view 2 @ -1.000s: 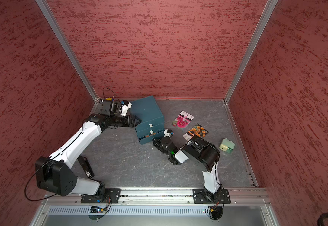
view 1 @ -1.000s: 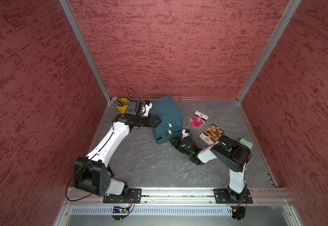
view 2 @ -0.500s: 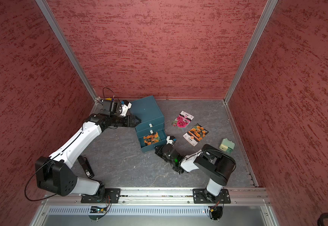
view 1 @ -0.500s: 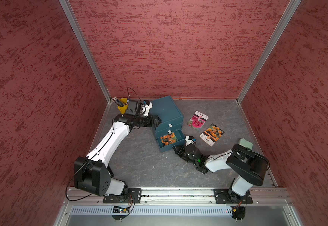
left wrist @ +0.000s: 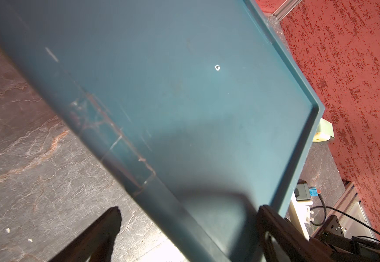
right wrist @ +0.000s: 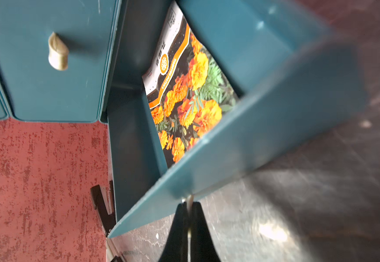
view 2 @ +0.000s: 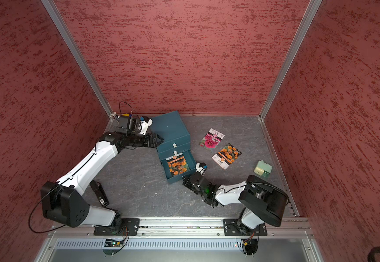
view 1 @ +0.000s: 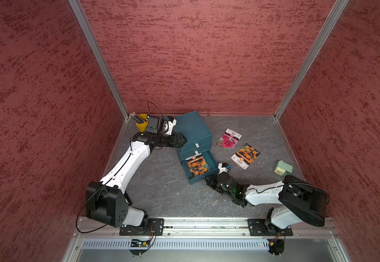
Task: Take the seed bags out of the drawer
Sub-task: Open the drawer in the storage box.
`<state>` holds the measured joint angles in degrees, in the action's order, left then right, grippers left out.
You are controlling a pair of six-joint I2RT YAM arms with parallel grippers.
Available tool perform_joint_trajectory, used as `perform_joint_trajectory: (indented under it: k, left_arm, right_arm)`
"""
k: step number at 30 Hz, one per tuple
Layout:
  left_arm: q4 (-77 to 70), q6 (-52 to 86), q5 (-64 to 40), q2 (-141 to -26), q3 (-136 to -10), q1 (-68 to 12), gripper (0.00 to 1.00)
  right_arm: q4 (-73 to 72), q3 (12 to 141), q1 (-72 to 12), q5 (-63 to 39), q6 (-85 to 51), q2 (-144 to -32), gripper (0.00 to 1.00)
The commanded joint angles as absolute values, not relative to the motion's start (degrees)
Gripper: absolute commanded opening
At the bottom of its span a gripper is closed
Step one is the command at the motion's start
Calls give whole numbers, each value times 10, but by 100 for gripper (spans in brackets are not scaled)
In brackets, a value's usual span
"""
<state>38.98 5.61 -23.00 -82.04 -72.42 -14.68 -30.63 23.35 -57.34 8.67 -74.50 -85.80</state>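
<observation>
The teal cabinet (view 1: 191, 129) (view 2: 169, 128) (left wrist: 184, 90) has its bottom drawer (view 1: 198, 179) (view 2: 177, 179) pulled out. One orange marigold seed bag (view 1: 197, 165) (view 2: 176, 166) (right wrist: 189, 97) lies flat inside it. On the table to the right lie a pink-flower seed bag (view 1: 228, 139) (view 2: 211, 140) and a second orange one (view 1: 245, 156) (view 2: 226, 156). My right gripper (view 1: 208, 180) (view 2: 185, 179) (right wrist: 189, 203) is shut on the drawer's small beige pull tab (right wrist: 190, 198). My left gripper (view 1: 183, 141) (view 2: 160, 141) (left wrist: 189, 209) is open against the cabinet's left side, holding nothing.
A yellow cup of pencils (view 1: 142, 120) stands in the back left corner. A pale green box (view 1: 283, 168) (view 2: 262, 169) sits near the right wall. A black object (view 2: 99, 192) lies on the table by the left arm's base. The upper drawer is shut.
My right gripper has drawn the bottom drawer out toward the front, and the orange bag inside has come into view. The left arm has not moved.
</observation>
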Motion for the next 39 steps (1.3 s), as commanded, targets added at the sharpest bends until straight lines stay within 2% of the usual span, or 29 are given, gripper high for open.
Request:
perform_joint_trajectory:
  k: [1, 13, 18, 22, 32, 38, 39]
  left_arm:
    - [432, 37, -230, -814, -721, -151, 97]
    - [432, 37, -231, -812, -717, -152, 97]
    - [433, 35, -230, -812, -718, -153, 97]
    - [433, 35, -231, -814, -719, -154, 97]
    - [433, 36, -232, -810, -716, -154, 97]
    - [434, 37, -235, -809, -715, -154, 97]
    - [434, 37, -235, -809, -715, -154, 97]
  right_arm:
    - [-275, 224, -588, 117, -755, -838, 0]
    - [-211, 211, -606, 149, -766, -786, 0]
    - [-222, 217, -607, 138, -769, -802, 33]
    - [-182, 229, -606, 140, -756, -780, 53]
    - [61, 319, -605, 131, -664, -674, 76]
    - [178, 406, -564, 63, -574, -682, 98]
    - [191, 421, -555, 51, -557, -687, 99]
